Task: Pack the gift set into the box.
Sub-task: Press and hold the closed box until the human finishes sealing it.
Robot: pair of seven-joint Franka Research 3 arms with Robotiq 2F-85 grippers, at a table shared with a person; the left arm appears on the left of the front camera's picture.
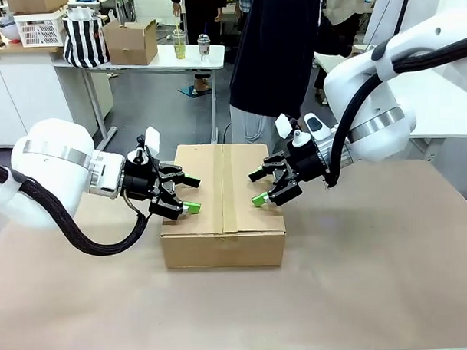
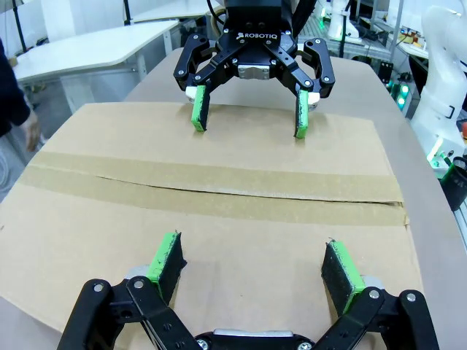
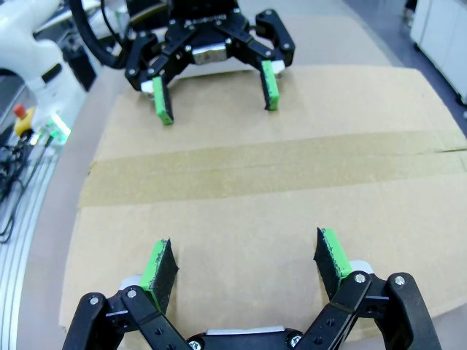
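Note:
The box [image 1: 220,244], a shallow brown carton, lies in the middle of the table with its top flaps folded flat. A tape strip [image 1: 228,190] runs along their seam. My left gripper [image 1: 191,193] is open over the left flap, its green pads just above the cardboard. My right gripper [image 1: 256,188] is open over the right flap, facing it. In the left wrist view my left gripper [image 2: 252,251] hovers over the box [image 2: 241,157], with the right gripper [image 2: 249,120] beyond the tape. The right wrist view mirrors this: right gripper [image 3: 243,244], left gripper [image 3: 217,102]. The gift set is hidden.
A person in dark clothes [image 1: 279,50] stands just beyond the box. The brown table top [image 1: 374,254] is bare around the carton. Far behind, a white table holds a small carton [image 1: 129,42], a striped bag [image 1: 85,38] and cups.

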